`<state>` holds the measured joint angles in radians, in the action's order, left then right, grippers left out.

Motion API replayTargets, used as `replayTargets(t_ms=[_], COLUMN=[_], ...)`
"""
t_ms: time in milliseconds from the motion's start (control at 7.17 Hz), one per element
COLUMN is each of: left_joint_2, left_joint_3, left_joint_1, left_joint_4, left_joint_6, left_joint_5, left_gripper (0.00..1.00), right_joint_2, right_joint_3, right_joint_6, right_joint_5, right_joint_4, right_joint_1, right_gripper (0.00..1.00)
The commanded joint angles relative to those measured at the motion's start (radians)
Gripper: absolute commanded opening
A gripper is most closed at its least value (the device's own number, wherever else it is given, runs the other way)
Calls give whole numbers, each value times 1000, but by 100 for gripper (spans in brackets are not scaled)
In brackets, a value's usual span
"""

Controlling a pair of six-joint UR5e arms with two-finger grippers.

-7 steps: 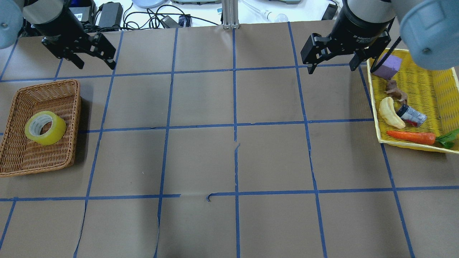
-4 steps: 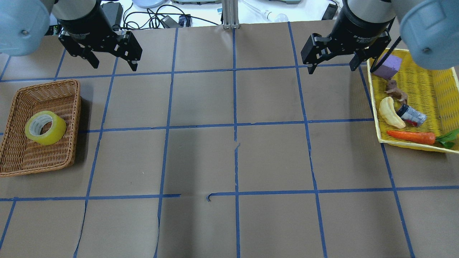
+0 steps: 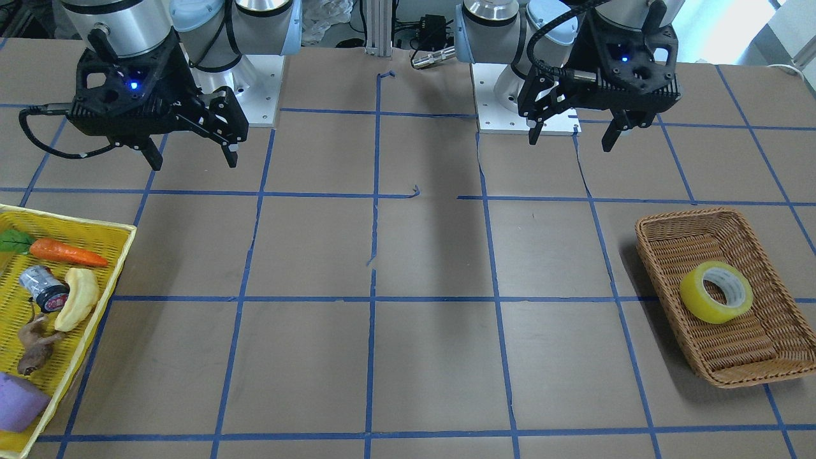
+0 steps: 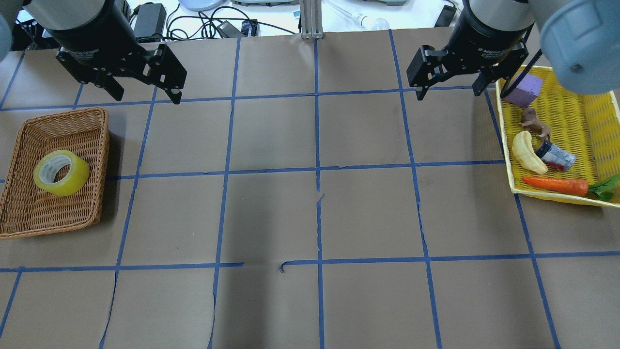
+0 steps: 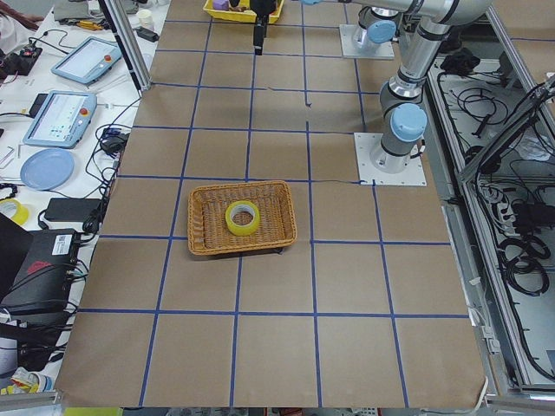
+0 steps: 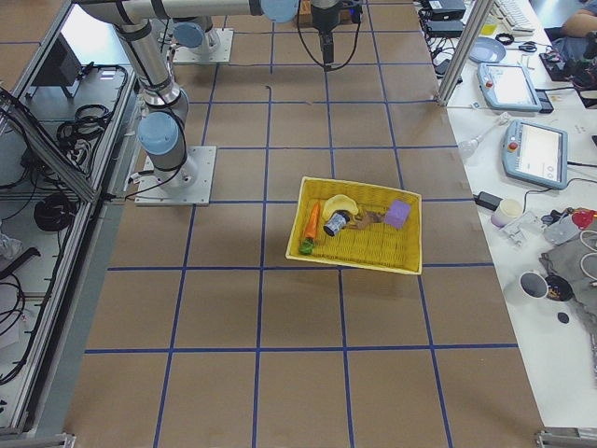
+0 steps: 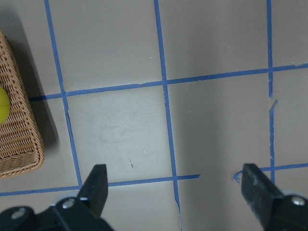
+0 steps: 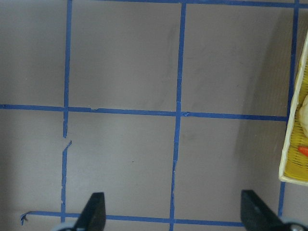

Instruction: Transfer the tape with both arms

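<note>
Glossy yellow-green tape ring [image 4: 61, 173] lying in woven wicker basket [image 4: 102, 160], left fingers [image 4: 173, 87] spread, right fingers [image 4: 420, 91] spread

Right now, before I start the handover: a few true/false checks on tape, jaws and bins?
1. The tape lies in the wicker basket. True.
2. The left arm grips the tape. False: its jaws are open and empty, above the table beyond the basket.
3. The right arm has its jaws open and holds nothing. True.
4. The carrot is in the wicker basket. False: it lies in the yellow tray, near the banana.
</note>
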<state>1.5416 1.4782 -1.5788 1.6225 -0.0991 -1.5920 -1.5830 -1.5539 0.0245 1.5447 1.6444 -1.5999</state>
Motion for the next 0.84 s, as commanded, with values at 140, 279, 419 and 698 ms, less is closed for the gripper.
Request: replayTargets(t_ms=[140, 279, 419, 698], left_joint_2=[-20, -21, -21, -23], left_joint_3=[20, 22, 22, 21], left_joint_1=[-4, -4, -4, -3], left_joint_4=[-13, -13, -12, -12], left_joint_6=[4, 4, 5, 5], left_joint_5=[9, 9, 10, 9], left_gripper=[98, 98, 98, 99], right_joint_2=[0, 0, 0, 0], right_joint_3=[0, 2, 0, 0], right_joint_6=[0, 0, 0, 0], right_joint_5=[3, 11, 11, 11], right_joint_4=[0, 0, 0, 0], right_joint_1=[0, 0, 0, 0], right_gripper=[100, 100, 100, 100])
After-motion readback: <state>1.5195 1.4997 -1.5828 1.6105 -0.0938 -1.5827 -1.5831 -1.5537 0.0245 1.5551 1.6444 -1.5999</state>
